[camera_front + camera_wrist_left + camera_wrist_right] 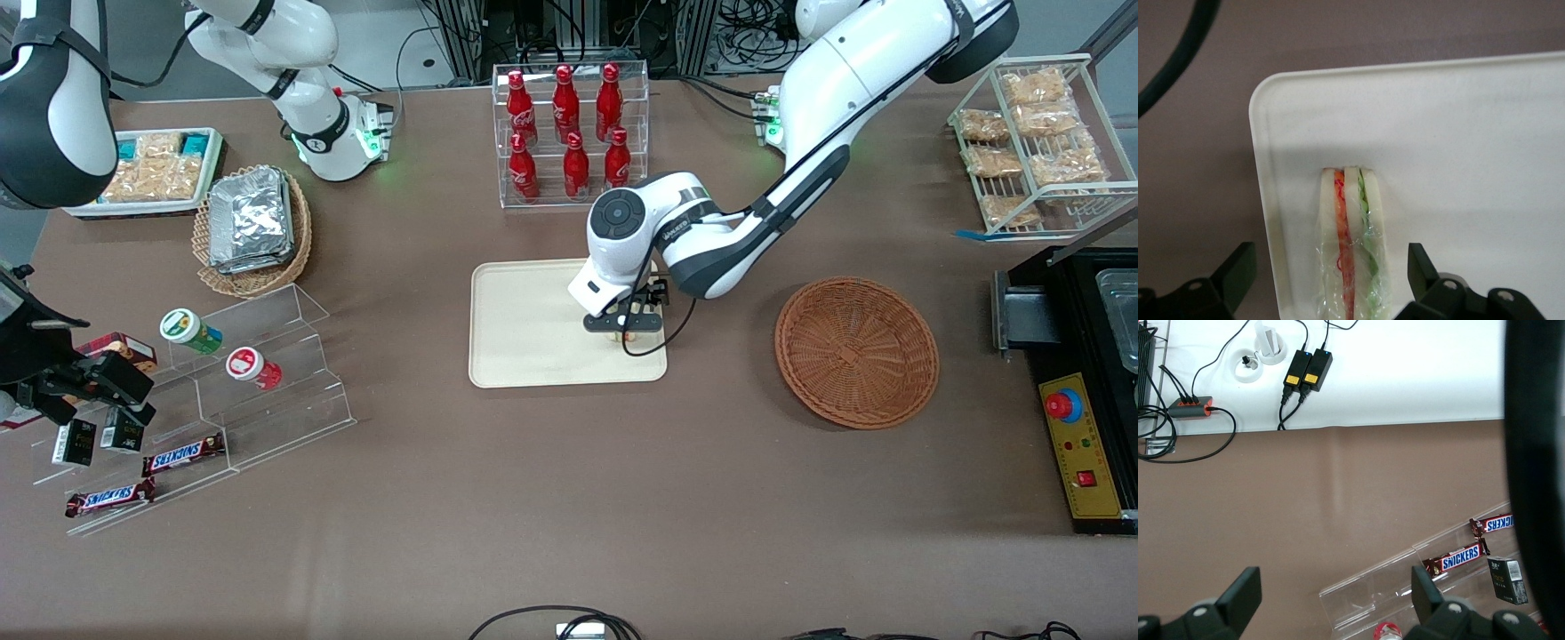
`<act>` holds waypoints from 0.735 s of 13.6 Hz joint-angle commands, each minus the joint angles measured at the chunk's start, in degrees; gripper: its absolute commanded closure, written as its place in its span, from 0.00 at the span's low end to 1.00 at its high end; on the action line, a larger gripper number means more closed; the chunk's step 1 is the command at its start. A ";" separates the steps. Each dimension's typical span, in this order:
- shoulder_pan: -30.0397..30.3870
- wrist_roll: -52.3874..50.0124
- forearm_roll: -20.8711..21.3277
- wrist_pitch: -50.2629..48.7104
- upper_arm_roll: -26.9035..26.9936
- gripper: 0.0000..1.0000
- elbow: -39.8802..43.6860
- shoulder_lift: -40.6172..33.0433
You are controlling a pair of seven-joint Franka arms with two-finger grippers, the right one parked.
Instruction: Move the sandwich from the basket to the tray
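Observation:
The sandwich point(1350, 240), a wrapped wedge with orange, red and green filling, lies on the cream tray point(1458, 133) close to one of its corners. In the front view only a sliver of the sandwich point(621, 337) shows under the hand, on the tray point(524, 320) near the corner closest to the basket. My left gripper point(625, 331) hovers low over it and is open. Its black fingers point(1238, 267) stand on either side of the sandwich with a gap on each side of my gripper point(1329, 253). The reddish-brown wicker basket point(856, 351) holds nothing.
A clear rack of red bottles point(569, 133) stands farther from the camera than the tray. A tan basket of foil packets point(252, 227) and acrylic steps with snacks point(231, 382) lie toward the parked arm's end. A black control box point(1080, 444) sits at the working arm's end.

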 commanded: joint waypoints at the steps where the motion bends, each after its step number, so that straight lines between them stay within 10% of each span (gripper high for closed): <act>1: 0.26 -0.99 -1.74 -5.74 -0.11 0.00 5.34 -0.43; 10: 9.30 -0.82 -4.72 -13.84 -0.20 0.00 8.34 -8.15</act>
